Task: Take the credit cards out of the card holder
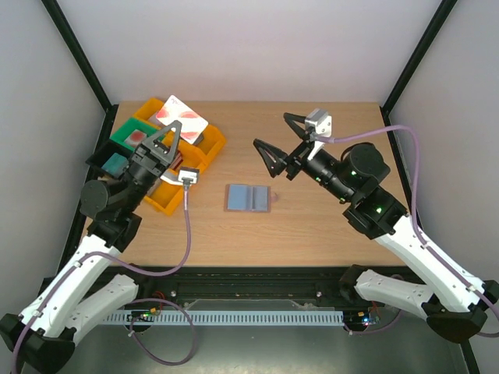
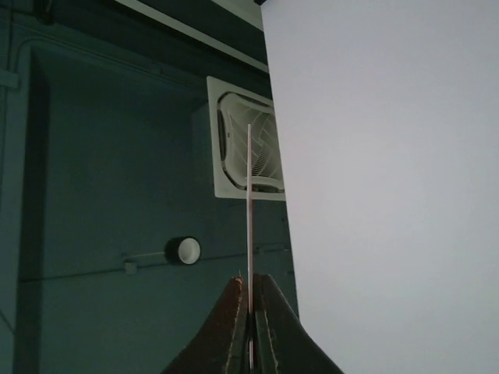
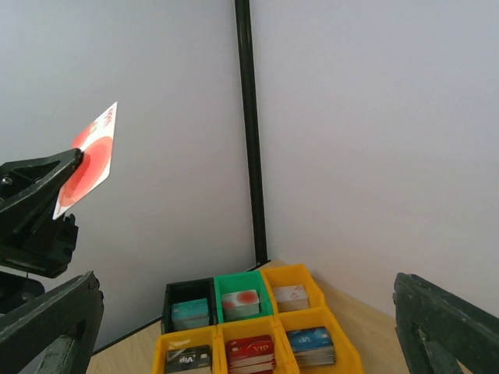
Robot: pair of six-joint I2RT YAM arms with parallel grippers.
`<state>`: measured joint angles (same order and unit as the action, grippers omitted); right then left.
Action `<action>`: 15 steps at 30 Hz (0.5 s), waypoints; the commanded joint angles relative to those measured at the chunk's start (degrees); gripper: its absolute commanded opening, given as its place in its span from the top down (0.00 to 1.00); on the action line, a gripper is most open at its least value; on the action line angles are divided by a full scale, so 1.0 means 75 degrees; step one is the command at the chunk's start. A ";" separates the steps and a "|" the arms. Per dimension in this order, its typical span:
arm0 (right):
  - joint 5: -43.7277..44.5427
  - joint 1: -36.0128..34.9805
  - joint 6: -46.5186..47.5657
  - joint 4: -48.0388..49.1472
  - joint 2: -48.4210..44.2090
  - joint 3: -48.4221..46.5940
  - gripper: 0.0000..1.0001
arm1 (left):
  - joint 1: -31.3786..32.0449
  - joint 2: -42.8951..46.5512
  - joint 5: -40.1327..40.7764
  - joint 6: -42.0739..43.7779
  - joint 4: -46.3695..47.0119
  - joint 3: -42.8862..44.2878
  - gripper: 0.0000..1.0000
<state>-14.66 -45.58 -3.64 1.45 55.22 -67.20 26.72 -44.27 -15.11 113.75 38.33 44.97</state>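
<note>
**Grip.** The left gripper (image 1: 171, 132) is clamping a white-and-red card (image 1: 181, 117) by its lower edge and holding it raised above the sorting trays (image 1: 214, 144). In the left wrist view the card is showing edge-on between the closed fingers (image 2: 231, 327). The right gripper (image 1: 270, 128) is hovering in the air with its fingers spread wide, gripping nothing.

**Task object.** The card holder (image 1: 249, 198) is lying flat at the centre of the table (image 1: 327, 234), well apart from both grippers. It is probably lying open with blue-grey cards on it, but the top view is too coarse to separate holder from cards.

**Hazard.** The fingers are taking only a narrow strip of a thin, slick card. A quick swing or tilt is therefore likely to let it pivot or slip out. Releasing it from this height risks it gliding sideways, into the wrong compartment or past the trays.

**Surface and room.** The tabletop is showing smooth light wood, giving fingertips little purchase under flat cards. Pale walls and a black frame post (image 3: 248, 117) are enclosing the cell. The upturned left wrist camera is looking at a dark ceiling with a square vent (image 2: 245, 148).
</note>
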 commanded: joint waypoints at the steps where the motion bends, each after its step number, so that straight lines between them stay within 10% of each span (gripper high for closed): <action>1: 0.0327 0.0051 0.0071 -0.0258 -0.0296 0.0086 0.01 | 0.0232 -0.0005 0.0443 0.2222 0.0224 0.0196 0.98; 6: 0.1189 0.0202 -0.0172 -0.0974 -0.0004 -0.0265 0.01 | 0.0350 -0.1058 0.3791 -0.0900 -0.2473 0.1467 0.98; 11: 0.1636 0.0990 -0.0536 -0.1541 0.0488 -0.0323 0.01 | -0.0912 -0.5122 0.6250 -0.6644 -1.0068 0.6589 0.98; 15: 0.0684 0.2000 -0.0718 -0.1135 0.0830 0.0070 0.01 | -0.2209 -0.8344 0.6434 -0.8543 -1.3859 0.9728 0.98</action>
<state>-5.89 -36.12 -6.85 -7.35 59.75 -68.53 17.85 -88.12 22.92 73.80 -21.06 104.90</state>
